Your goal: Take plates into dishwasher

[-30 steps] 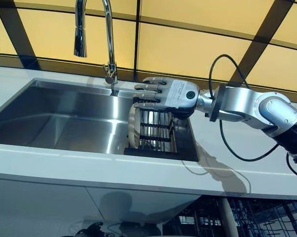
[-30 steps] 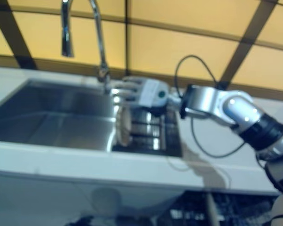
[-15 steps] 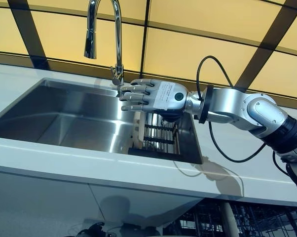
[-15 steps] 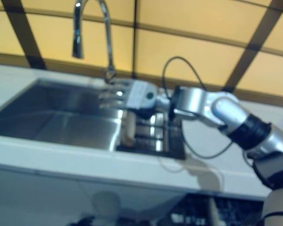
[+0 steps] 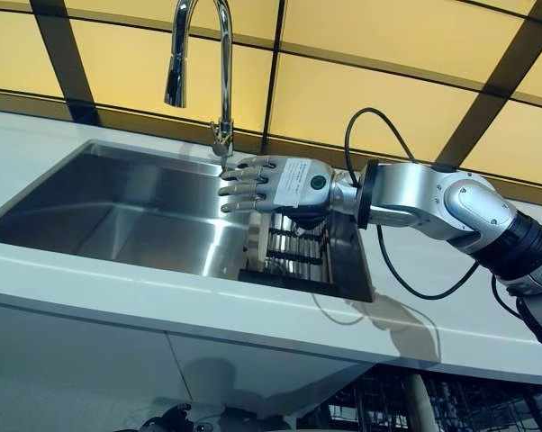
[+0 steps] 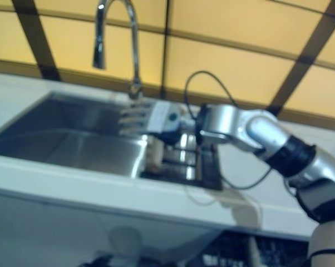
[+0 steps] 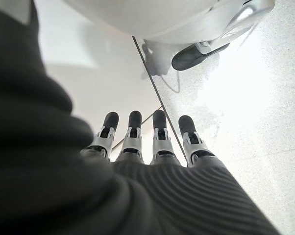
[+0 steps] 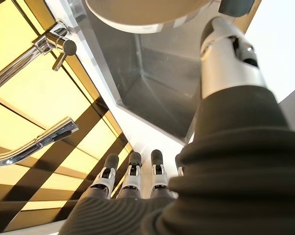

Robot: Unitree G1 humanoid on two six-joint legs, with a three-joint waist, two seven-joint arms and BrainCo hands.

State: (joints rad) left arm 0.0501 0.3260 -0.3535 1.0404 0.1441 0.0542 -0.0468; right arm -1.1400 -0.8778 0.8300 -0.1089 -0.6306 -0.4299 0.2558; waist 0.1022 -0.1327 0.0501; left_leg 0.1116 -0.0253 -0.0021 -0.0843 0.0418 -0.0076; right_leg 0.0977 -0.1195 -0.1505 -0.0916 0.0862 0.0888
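Note:
A cream plate (image 5: 253, 241) stands on edge at the left end of a black dish rack (image 5: 300, 259) in the right part of the steel sink (image 5: 118, 211). My right hand (image 5: 289, 184) hovers just above the rack and plate, open, fingers stretched toward the faucet and holding nothing. In the right wrist view the plate's rim (image 8: 137, 12) shows beyond the thumb (image 8: 226, 54), apart from it. My left hand (image 7: 157, 142) appears in the left wrist view and partly at the bottom edge of both eye views, hanging low over the floor, open and empty.
A tall chrome faucet (image 5: 221, 72) rises behind the sink, close to my right hand's fingertips. The white counter (image 5: 163, 301) runs along the sink's front. A dark wire dishwasher rack (image 5: 451, 405) shows below the counter at the lower right.
The camera has shifted. My right hand has moved left over the rack, its fingertips now level with the faucet's base. The plate has stayed in the rack.

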